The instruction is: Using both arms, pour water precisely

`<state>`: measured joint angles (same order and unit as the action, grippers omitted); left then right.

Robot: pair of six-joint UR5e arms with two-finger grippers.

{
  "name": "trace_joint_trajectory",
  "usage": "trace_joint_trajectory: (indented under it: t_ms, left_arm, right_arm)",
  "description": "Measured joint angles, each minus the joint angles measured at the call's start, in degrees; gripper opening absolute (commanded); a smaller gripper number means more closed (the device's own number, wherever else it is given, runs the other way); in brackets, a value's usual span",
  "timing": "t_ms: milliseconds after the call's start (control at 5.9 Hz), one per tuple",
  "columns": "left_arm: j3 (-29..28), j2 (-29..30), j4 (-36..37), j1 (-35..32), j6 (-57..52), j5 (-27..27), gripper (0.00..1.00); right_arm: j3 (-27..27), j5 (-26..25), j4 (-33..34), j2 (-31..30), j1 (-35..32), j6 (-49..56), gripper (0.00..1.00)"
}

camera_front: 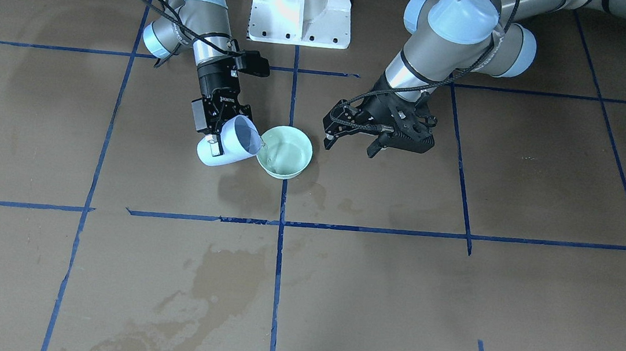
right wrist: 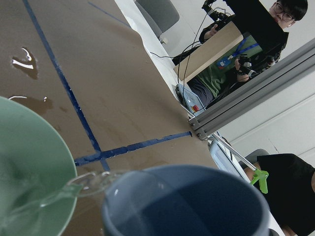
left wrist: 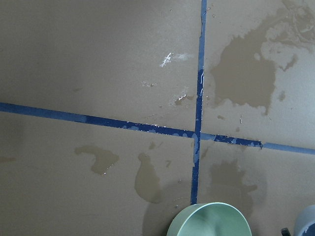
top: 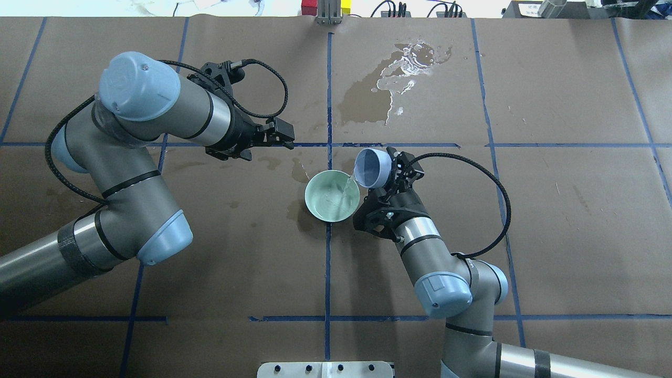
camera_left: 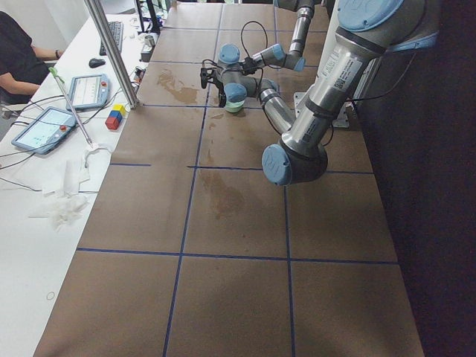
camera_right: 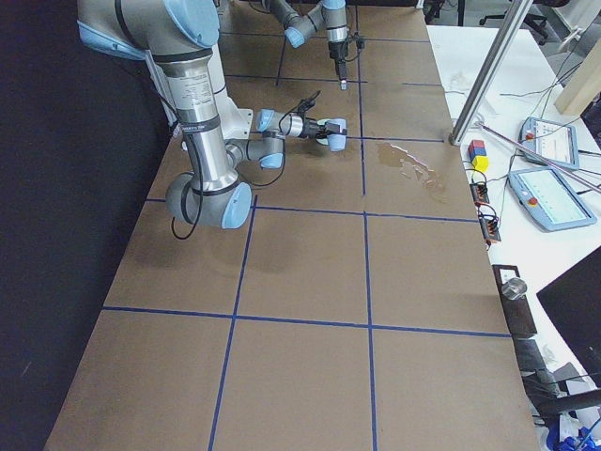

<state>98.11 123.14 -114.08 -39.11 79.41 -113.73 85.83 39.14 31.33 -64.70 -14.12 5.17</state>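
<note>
- Over the pale green round bowl (top: 308,199), the right gripper (camera_front: 216,130) clamps a tilted pale-blue cup (top: 371,168), its fingers partly hidden.
- Thin clear water (right wrist: 74,189) runs faintly into the bowl.
- Beside the bowl, the left gripper (camera_front: 350,144) gapes, empty.

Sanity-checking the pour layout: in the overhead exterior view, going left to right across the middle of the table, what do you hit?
Left gripper, open → green bowl → blue cup, tilted over the bowl's rim and held by the right gripper, with water running from it into the bowl.
</note>
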Motion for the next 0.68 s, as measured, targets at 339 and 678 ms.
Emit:
trace_joint_trajectory:
  t_ms: [339, 678]
  left_arm:
    - [0.0, 0.0, 0.0, 0.0, 0.1, 0.0, 1.0]
    - [0.1, 0.0, 0.0, 0.0, 0.2, 0.0, 1.0]
  right_arm:
    - [0.4, 0.0, 2.6, 0.4, 0.1, 2.4, 0.08]
    - [0.7, -0.4, 2.7, 0.7, 0.4, 2.7, 0.08]
